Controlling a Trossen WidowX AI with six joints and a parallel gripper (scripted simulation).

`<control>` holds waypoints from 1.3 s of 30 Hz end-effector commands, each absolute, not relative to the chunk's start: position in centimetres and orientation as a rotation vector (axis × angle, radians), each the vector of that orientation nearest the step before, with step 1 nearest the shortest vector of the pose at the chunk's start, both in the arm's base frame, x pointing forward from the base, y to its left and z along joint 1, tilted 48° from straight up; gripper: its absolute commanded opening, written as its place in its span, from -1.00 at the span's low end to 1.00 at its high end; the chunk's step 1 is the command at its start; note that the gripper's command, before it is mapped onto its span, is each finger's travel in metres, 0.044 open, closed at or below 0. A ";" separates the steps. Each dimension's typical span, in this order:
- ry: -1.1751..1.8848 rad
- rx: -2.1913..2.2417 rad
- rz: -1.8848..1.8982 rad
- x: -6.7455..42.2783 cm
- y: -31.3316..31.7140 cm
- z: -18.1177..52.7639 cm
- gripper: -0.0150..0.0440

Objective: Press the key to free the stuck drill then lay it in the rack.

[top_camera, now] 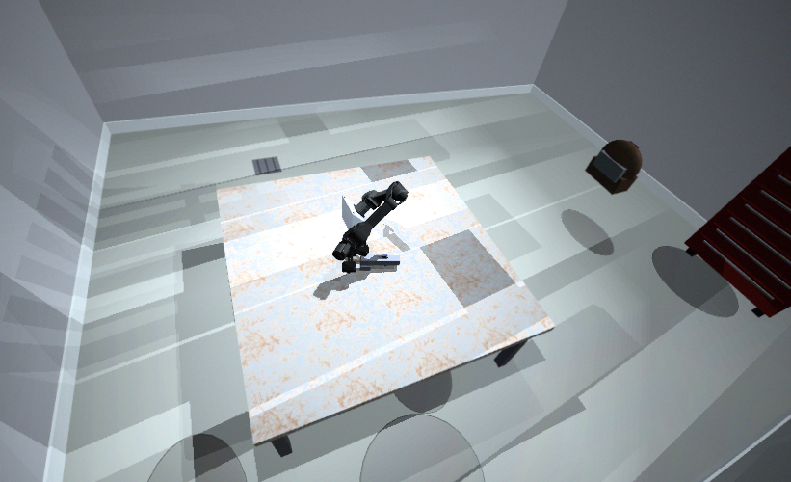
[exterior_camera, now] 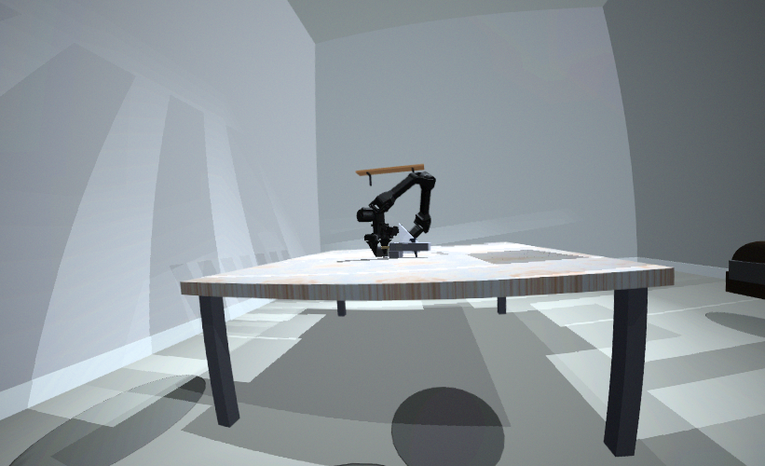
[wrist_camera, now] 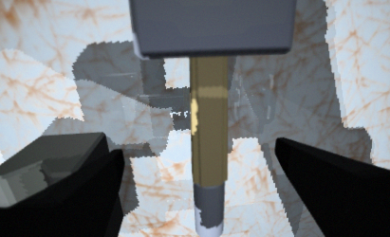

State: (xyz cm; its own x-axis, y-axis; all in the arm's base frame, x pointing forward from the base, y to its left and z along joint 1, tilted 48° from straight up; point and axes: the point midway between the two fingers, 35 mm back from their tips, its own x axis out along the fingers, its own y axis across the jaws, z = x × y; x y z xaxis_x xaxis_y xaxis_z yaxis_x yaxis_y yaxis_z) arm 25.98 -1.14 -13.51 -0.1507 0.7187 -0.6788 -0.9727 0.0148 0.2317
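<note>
In the wrist view the drill (wrist_camera: 209,123) is a gold shaft with a grey tip. It sticks out of a grey block (wrist_camera: 212,24) (top_camera: 384,260) (exterior_camera: 408,249) towards the camera and lies just above the marbled table (top_camera: 326,359) (exterior_camera: 431,286). My gripper (wrist_camera: 201,150) (top_camera: 350,265) (exterior_camera: 382,252) is open, with one black finger on each side of the shaft and not touching it. The key cannot be told apart on the block. A brown bar on black hooks (exterior_camera: 389,170) hangs above the arm.
A white slanted plate (top_camera: 348,210) (exterior_camera: 402,233) stands behind the block near the arm's base. A dark grey boxy part (wrist_camera: 46,161) shows beside the left finger. Off the table are a red drawer cabinet (top_camera: 769,227) and a brown domed object (top_camera: 617,164) (exterior_camera: 761,271).
</note>
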 end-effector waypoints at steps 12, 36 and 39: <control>0.785 -0.426 1.553 26.0 -1.0 -13.4 0.56; 0.784 -0.424 1.553 26.0 -1.1 -13.2 -0.49; 0.784 -0.424 1.553 25.9 -1.1 -13.2 -0.49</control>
State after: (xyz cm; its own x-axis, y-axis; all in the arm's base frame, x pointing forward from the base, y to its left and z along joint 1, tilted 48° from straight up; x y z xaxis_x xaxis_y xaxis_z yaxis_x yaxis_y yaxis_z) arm 25.93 -1.01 -13.33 -0.1518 0.7204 -0.6767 -0.9719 0.0158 0.2348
